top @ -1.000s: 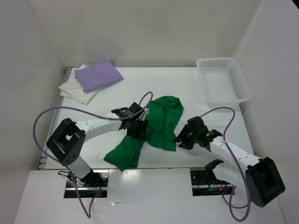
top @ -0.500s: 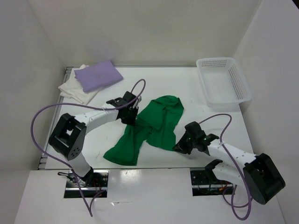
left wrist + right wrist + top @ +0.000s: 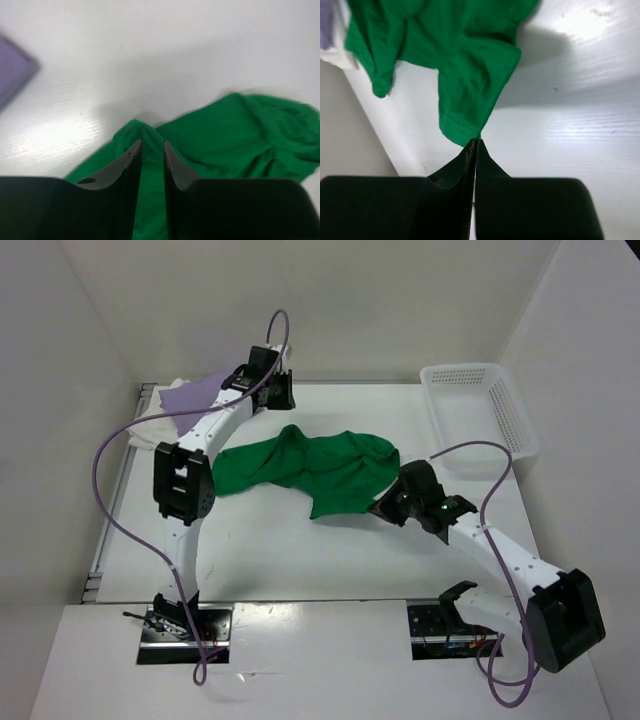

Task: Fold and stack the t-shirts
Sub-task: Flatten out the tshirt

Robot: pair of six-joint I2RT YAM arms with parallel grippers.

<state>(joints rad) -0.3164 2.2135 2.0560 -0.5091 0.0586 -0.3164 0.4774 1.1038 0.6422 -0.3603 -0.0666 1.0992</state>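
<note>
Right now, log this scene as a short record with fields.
green t-shirt: unfolded, lying across the middle of the table
right gripper: shut on a hem corner of the green t-shirt
left gripper: fingers slightly apart raised past the far edge of the green cloth; holding nothing
purple t-shirt: far left corner, lying on the white t-shirt, partly hidden by the left arm
basket: far right corner

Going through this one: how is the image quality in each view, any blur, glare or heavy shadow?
Top external: sharp, evenly lit, only soft shadows on the table. Left wrist: soft and smeared, the purple t-shirt just a blur, glare near it. Right wrist: crisp; glare top right, dark shadow cast by the green t-shirt.
</note>
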